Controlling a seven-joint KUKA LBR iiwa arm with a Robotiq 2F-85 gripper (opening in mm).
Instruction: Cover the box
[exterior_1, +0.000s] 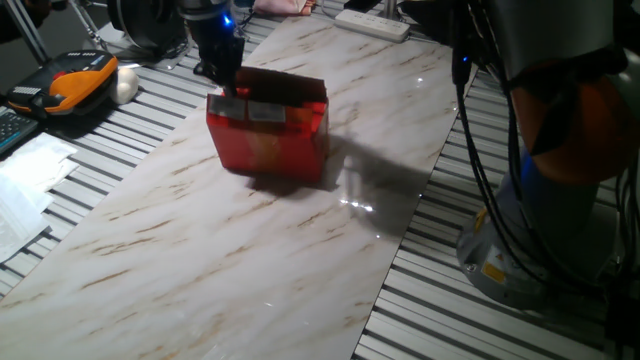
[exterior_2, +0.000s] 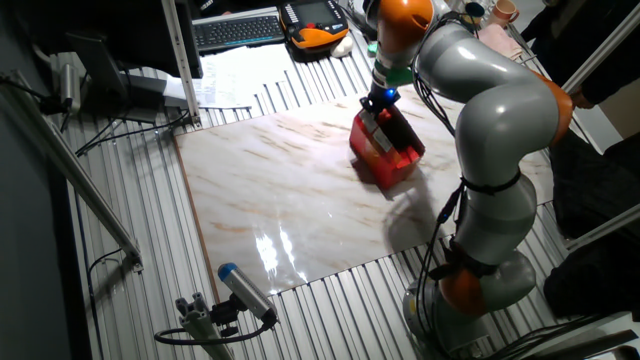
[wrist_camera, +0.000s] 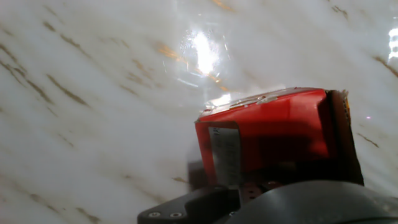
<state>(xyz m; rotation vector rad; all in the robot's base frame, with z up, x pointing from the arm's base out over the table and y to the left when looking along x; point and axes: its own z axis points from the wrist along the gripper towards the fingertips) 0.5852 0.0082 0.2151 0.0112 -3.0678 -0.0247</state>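
The box (exterior_1: 270, 135) is small and red, and it stands on the marble board (exterior_1: 200, 260) toward the far end. White labels run near its top edge, and a red flap (exterior_1: 290, 84) rises at its back. My gripper (exterior_1: 226, 84) hangs right at the box's top left corner, touching or almost touching the rim. Its dark fingers are too blurred to show their spacing. From the other fixed view the gripper (exterior_2: 379, 108) sits over the box (exterior_2: 388, 155). The hand view shows the box (wrist_camera: 273, 127) close up with a white label (wrist_camera: 224, 154), partly hidden by the hand's dark body.
A white power strip (exterior_1: 372, 24) lies beyond the board's far end. To the left on the slatted table are an orange and black device (exterior_1: 82, 80), a white object (exterior_1: 125, 84) and papers (exterior_1: 28, 175). The arm's base (exterior_1: 535, 235) and cables stand to the right.
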